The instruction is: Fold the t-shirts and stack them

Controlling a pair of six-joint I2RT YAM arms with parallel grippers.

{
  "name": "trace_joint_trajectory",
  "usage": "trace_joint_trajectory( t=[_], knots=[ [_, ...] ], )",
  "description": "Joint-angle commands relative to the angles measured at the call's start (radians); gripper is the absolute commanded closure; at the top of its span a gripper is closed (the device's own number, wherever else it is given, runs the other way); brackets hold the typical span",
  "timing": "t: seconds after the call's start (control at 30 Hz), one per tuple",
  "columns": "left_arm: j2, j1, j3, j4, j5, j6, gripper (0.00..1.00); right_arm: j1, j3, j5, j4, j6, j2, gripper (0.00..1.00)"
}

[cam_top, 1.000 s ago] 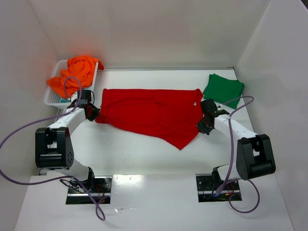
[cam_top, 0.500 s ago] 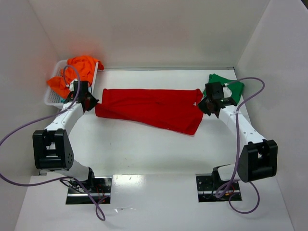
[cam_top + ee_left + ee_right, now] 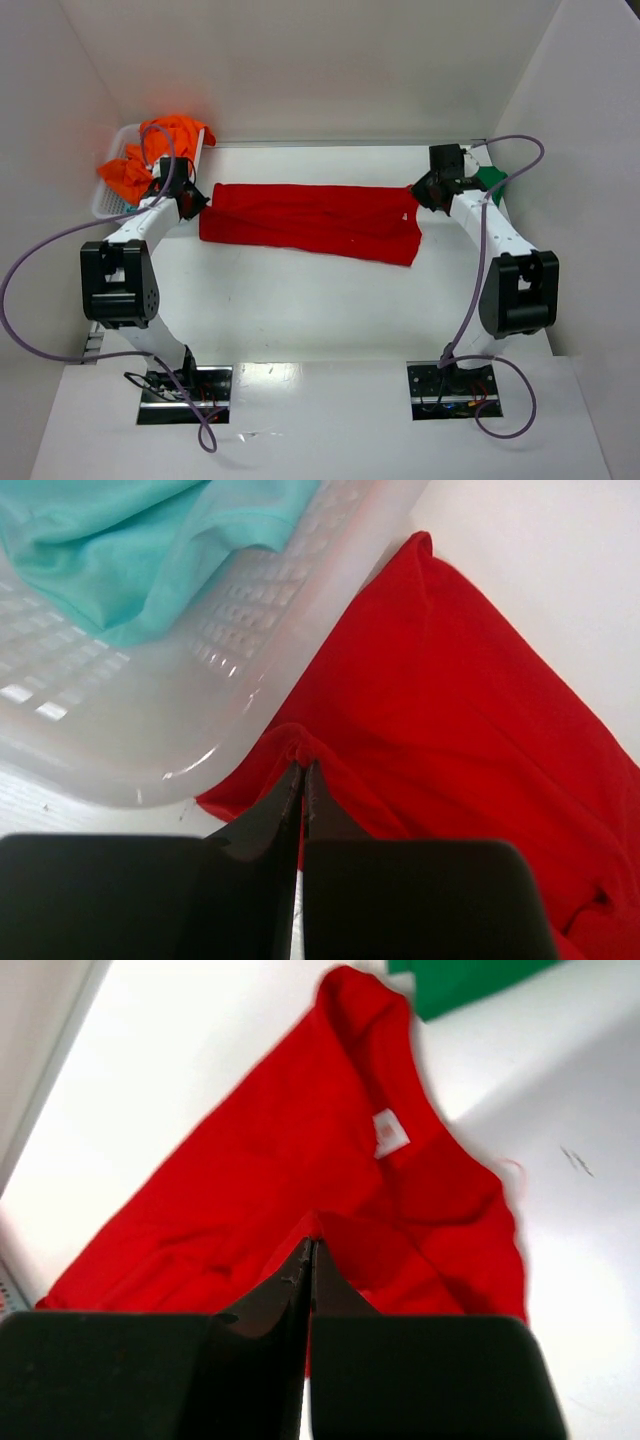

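Note:
The red t-shirt (image 3: 310, 220) lies across the table as a long folded band, its white neck tag (image 3: 390, 1132) facing up. My left gripper (image 3: 190, 200) is shut on the shirt's left end, pinching a small ridge of red cloth (image 3: 450, 710) beside the basket wall. My right gripper (image 3: 418, 195) is shut on a fold at the shirt's right end (image 3: 280, 1150). A green t-shirt (image 3: 492, 178) lies behind the right arm, mostly hidden. An orange t-shirt (image 3: 165, 140) is heaped in the basket, and a pale teal one (image 3: 150, 540) lies inside it.
The white lattice basket (image 3: 105, 205) stands at the back left, right against my left gripper (image 3: 303, 765). White walls close the back and both sides. Purple cables loop from both arms. The green cloth (image 3: 460, 980) lies just beyond the red shirt's collar.
Both grippers have moved toward the back wall with the red shirt's near edge, folding it over into a narrower band. The right arm now covers most of the green shirt.

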Motion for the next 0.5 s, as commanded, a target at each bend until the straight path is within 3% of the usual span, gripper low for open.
trace_joint_trajectory(
  t=[0.0,0.23,0.47],
  knots=[
    [0.034,0.005,0.069,0.053,0.005,0.023,1.00,-0.006,0.092,-0.006,0.088,-0.031,0.053,1.00],
    [0.106,-0.024,0.112,0.064,0.007,0.041,1.00,-0.006,0.244,-0.017,0.118,-0.073,0.173,1.00],
    [0.154,-0.024,0.121,0.064,-0.021,0.042,1.00,-0.006,0.274,-0.055,0.141,-0.073,0.278,1.00]
  ],
)
